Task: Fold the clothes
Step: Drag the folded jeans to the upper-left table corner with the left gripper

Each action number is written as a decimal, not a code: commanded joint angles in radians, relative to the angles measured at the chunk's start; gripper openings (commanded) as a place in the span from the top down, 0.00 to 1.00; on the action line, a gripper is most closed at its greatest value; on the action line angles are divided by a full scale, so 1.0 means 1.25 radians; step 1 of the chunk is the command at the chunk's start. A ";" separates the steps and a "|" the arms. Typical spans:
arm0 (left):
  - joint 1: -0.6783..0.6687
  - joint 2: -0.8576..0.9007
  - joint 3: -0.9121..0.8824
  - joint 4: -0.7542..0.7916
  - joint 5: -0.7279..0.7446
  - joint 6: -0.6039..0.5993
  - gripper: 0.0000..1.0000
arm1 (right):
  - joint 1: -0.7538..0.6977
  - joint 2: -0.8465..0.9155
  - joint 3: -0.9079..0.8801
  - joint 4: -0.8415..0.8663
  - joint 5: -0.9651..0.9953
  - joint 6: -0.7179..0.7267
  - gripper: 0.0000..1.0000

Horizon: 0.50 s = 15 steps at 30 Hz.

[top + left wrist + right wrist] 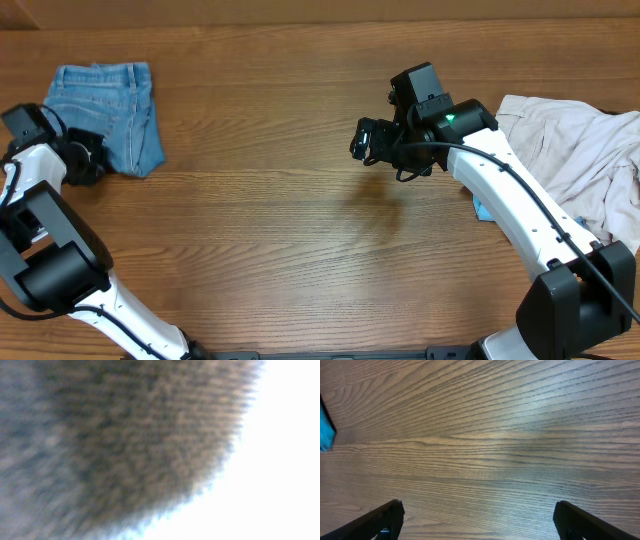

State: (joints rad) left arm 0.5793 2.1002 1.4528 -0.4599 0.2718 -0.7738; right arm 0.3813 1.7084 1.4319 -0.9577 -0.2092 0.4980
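Observation:
The light blue jeans (112, 115) lie folded into a compact rectangle at the far left of the wooden table. My left gripper (86, 160) sits at the jeans' lower left edge, touching or just beside the cloth. The left wrist view is filled by blurred cloth (125, 445) pressed close to the lens, and the fingers do not show. My right gripper (364, 140) hovers over bare wood near the table's middle. In the right wrist view its fingers (477, 520) are spread wide with nothing between them.
A heap of beige trousers (570, 150) lies at the right edge, beside my right arm. A bit of a bright blue garment (483, 210) peeks out under that arm and shows at the left edge of the right wrist view (325, 430).

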 commanded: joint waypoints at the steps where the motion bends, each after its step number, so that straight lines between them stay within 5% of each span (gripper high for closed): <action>1: -0.031 0.004 0.050 0.082 -0.035 -0.028 0.96 | -0.001 0.001 -0.005 0.005 0.006 0.002 0.00; 8: -0.150 0.005 0.050 0.173 -0.316 -0.084 0.96 | -0.001 0.001 -0.005 0.002 0.006 0.002 0.00; 15: -0.150 0.105 0.050 0.189 -0.232 -0.033 0.96 | -0.001 0.001 -0.005 0.004 0.006 0.002 0.00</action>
State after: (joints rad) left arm 0.3782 2.1445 1.4872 -0.2375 -0.0635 -0.8570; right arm 0.3813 1.7084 1.4319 -0.9581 -0.2089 0.4973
